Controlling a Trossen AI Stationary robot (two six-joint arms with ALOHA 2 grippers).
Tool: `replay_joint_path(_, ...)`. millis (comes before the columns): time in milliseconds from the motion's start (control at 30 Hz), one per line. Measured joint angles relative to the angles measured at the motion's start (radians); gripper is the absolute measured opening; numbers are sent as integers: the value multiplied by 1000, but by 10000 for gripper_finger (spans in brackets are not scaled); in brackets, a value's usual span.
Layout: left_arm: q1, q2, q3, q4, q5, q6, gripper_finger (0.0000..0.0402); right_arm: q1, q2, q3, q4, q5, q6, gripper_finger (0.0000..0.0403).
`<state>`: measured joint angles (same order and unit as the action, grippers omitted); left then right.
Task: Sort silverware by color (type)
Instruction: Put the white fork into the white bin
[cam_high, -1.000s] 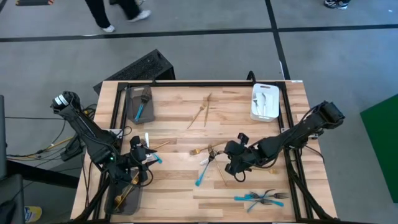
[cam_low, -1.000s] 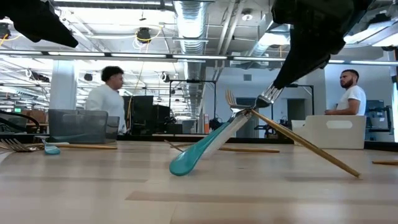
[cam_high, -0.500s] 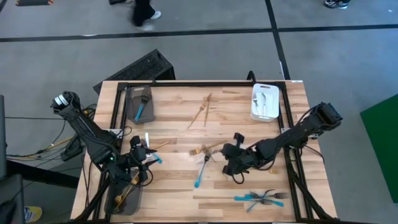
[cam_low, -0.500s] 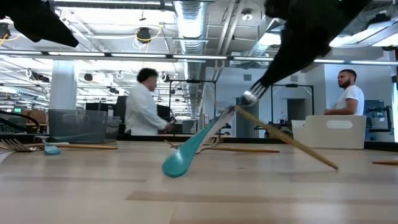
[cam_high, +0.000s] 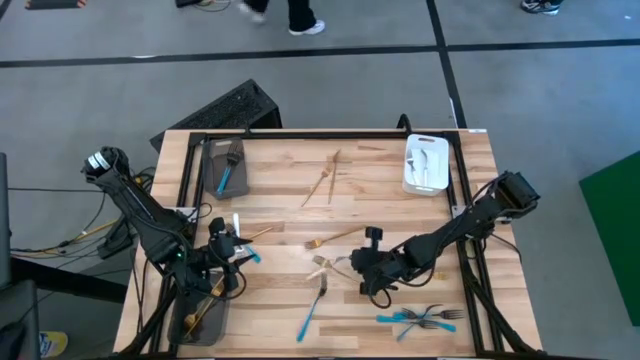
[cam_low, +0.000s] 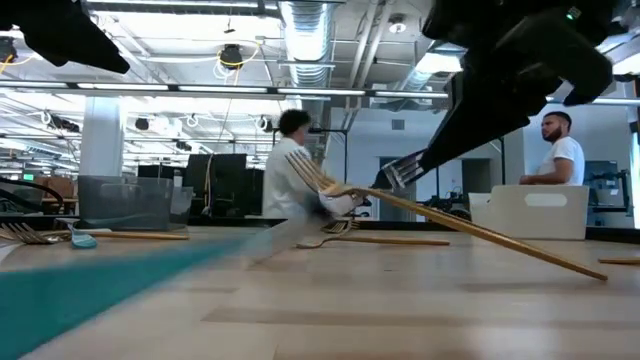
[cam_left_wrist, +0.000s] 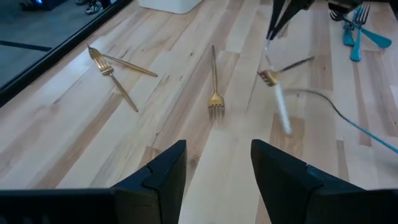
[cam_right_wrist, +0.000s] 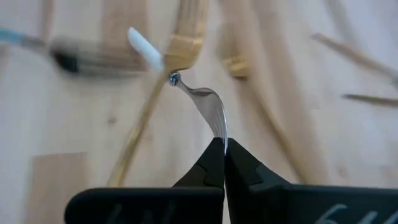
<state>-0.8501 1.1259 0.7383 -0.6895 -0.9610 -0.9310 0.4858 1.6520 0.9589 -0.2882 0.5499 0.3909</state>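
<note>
The right gripper (cam_right_wrist: 224, 149) has its jaws pressed together on the thin silver tip of a utensil (cam_right_wrist: 208, 102), which curves away from them toward the pale wooden counter (cam_high: 400, 205). Seen from above, this gripper (cam_high: 362, 268) sits low over the counter's middle, slightly toward the near edge. Just left of it lie a gold fork (cam_high: 322, 262) and a silver fork with a turquoise-blue handle (cam_high: 310, 315), the latter pointing toward the near edge. In the low view a long gold utensil (cam_low: 470, 230) slants down to the counter beside the gripper.

A cluster of turquoise-handled forks (cam_high: 420, 318) lies at the near right. Two crossed gold forks (cam_high: 325, 180) lie toward the far middle. A white tray (cam_high: 426, 165) at the far right holds silver pieces, a grey tray (cam_high: 224, 165) at the far left holds a turquoise-handled one, and another grey tray (cam_high: 200, 315) at the near left holds gold ones.

The left gripper (cam_left_wrist: 214, 168) hovers at the near left with its jaws spread apart and nothing between them.
</note>
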Motion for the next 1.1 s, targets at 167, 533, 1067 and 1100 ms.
replay_joint_path(167,0,0,0,0,-22,0,168,14,-35,-1,-10,111,-37,12)
replay_joint_path(533,0,0,0,0,-45,7,168,66,-174,-1,-188,508,97,12)
replay_joint_path(1067,0,0,0,-1,-179,18,168,-384,-407,-60,-1202,424,1090,18)
replay_joint_path(1100,0,0,0,-2,-178,18,168,-425,-414,-70,-1189,394,1045,19)
